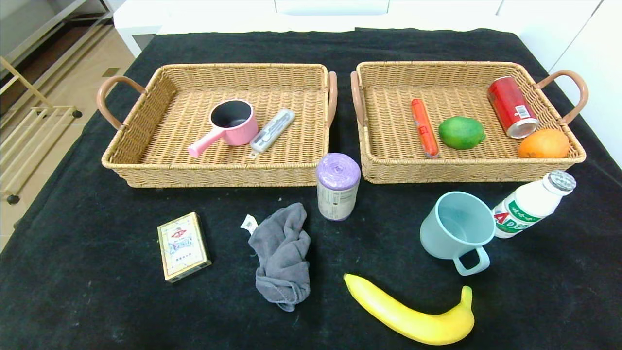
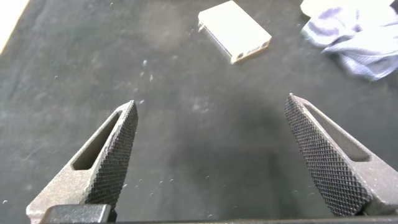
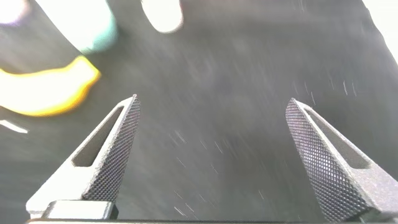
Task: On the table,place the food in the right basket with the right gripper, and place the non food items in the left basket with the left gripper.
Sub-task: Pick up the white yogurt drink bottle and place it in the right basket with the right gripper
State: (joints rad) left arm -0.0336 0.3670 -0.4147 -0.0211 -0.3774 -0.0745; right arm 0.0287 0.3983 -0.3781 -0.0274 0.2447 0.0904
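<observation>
Sorting stock, partway through; you are looking at two baskets already part-filled and six items still lying on the black table.

**Left basket**, at 11 o'clock: it is holding a pink pan and a grey case.

**Right basket**, at 1 o'clock: it is holding a sausage, a lime, a red can and an orange.

**Still waiting, non-food:**
- card box at 8 o'clock
- grey cloth at 6 o'clock
- purple roll, standing at centre just before the gap between the baskets
- blue cup at 4 o'clock, standing upright

**Still waiting, food:**
- banana at 5 o'clock
- milk bottle at 3 o'clock, standing upright, just beside the cup

**Left gripper**: hanging over bare table, jaws standing wide apart and empty; the card box is lying ahead of it, the cloth to the right of the box.

**Right gripper**: also empty with jaws wide apart, over bare table; the banana, cup and bottle are showing ahead of it.

**Step in hand, as you may judge it:** no item is being held, so you are choosing the next pick. The box looks nearest for the left; the next move is calling for a descent over it, jaws straddling its narrow sides. For the right, the banana is calling for a grip across its middle.
</observation>
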